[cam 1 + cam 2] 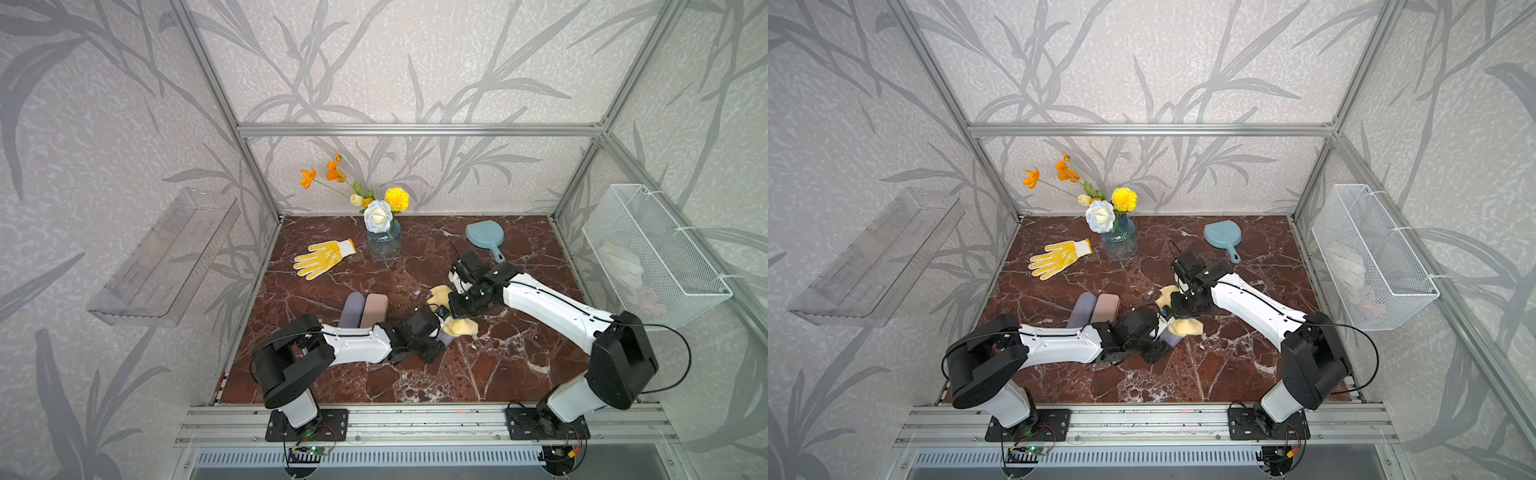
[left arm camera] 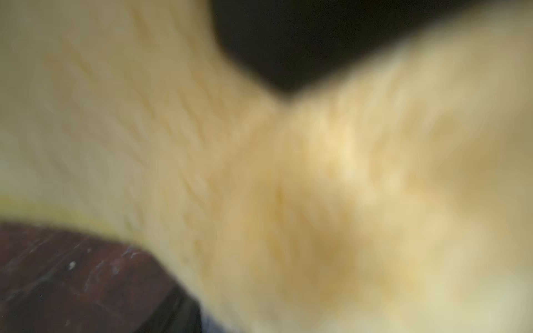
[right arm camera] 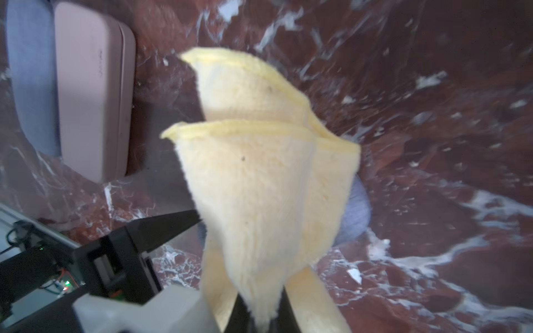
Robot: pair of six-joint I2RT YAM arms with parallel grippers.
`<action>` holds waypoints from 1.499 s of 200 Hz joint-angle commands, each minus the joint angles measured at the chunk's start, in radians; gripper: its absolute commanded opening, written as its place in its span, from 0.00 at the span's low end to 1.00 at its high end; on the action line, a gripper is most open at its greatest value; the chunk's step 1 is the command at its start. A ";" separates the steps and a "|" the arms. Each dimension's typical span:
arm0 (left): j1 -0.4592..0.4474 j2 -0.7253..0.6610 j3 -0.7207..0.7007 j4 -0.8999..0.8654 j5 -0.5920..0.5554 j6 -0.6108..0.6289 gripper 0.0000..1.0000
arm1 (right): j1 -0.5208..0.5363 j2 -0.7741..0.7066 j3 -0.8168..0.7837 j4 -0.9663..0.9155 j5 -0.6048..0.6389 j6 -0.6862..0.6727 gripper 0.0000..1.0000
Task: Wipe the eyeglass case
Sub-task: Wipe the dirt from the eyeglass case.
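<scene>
A grey-blue eyeglass case (image 1: 446,339) (image 1: 1172,341) sits low over the table's middle, and my left gripper (image 1: 434,341) (image 1: 1156,338) is shut on it. A yellow cloth (image 1: 460,328) (image 1: 1185,327) drapes over the case's far end, held by my right gripper (image 1: 452,308) (image 1: 1178,309), which is shut on it. In the right wrist view the cloth (image 3: 259,178) hangs folded from the right gripper (image 3: 261,317), and only a rounded end of the case (image 3: 356,214) shows behind it. In the left wrist view the blurred cloth (image 2: 317,187) fills the picture and hides the jaws.
A purple-grey case (image 1: 352,309) and a pink case (image 1: 374,309) lie side by side left of centre. A yellow glove (image 1: 322,257), a glass vase of flowers (image 1: 383,241) and a light blue handled pan (image 1: 485,237) stand farther back. A wire basket (image 1: 652,257) hangs on the right wall.
</scene>
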 commanded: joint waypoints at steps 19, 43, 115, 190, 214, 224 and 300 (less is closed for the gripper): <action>-0.038 -0.028 -0.056 -0.094 -0.109 0.013 0.00 | -0.100 0.102 -0.081 0.044 -0.149 0.002 0.00; -0.038 -0.026 -0.056 -0.090 -0.093 0.021 0.00 | -0.207 0.099 -0.061 -0.073 0.165 -0.125 0.00; 0.107 -0.120 -0.042 -0.078 0.226 -0.003 0.00 | -0.246 -0.011 -0.041 -0.135 0.327 -0.179 0.00; 0.137 -0.275 -0.124 0.083 0.217 0.038 0.00 | -0.215 -0.100 -0.329 0.348 -0.390 0.242 0.00; 0.138 -0.289 -0.131 0.113 0.213 0.046 0.00 | -0.184 -0.107 -0.378 0.492 -0.512 0.372 0.00; 0.139 -0.301 -0.139 0.135 0.210 0.047 0.00 | -0.172 -0.111 -0.403 0.585 -0.569 0.451 0.00; 0.169 -0.245 -0.092 0.035 0.344 0.015 0.00 | -0.297 -0.215 -0.294 0.415 -0.595 0.384 0.00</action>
